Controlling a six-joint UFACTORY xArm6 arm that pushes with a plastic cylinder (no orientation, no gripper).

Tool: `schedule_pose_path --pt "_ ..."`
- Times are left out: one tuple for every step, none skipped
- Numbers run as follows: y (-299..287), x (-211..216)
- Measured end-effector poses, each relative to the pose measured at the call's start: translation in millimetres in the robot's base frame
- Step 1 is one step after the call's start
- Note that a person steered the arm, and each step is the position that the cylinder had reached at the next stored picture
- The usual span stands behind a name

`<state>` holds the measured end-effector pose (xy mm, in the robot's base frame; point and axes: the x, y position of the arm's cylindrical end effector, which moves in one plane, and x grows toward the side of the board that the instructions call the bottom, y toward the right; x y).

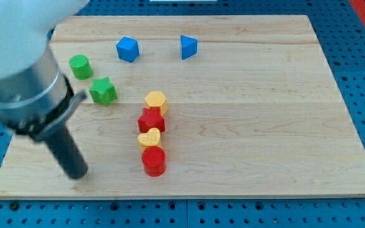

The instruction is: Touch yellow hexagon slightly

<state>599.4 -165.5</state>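
The yellow hexagon [156, 101] sits near the board's middle, at the top of a column of blocks. Below it lie a red star [151, 120], a yellow heart [149, 137] and a red cylinder [153, 161], each close to or touching its neighbour. My tip [77, 173] rests on the board at the view's lower left, well to the left of and below the yellow hexagon, and left of the red cylinder. It touches no block.
A green cylinder [80, 66] and a green star [102, 91] lie at the upper left. A blue hexagon-like block [127, 49] and a blue triangle [188, 47] lie near the top. The wooden board [265, 126] ends close below my tip.
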Motion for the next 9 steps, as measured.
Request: schedule_pose_path --pt "3.5 18.2" --pt "9.8 19.6" --pt "20.4 18.8" --pt "46.3 19.1" --pt "76.9 19.1" --pt "104.0 19.1" --pt "127.3 19.2" --pt "143.6 19.2" --pt "145.3 19.2"
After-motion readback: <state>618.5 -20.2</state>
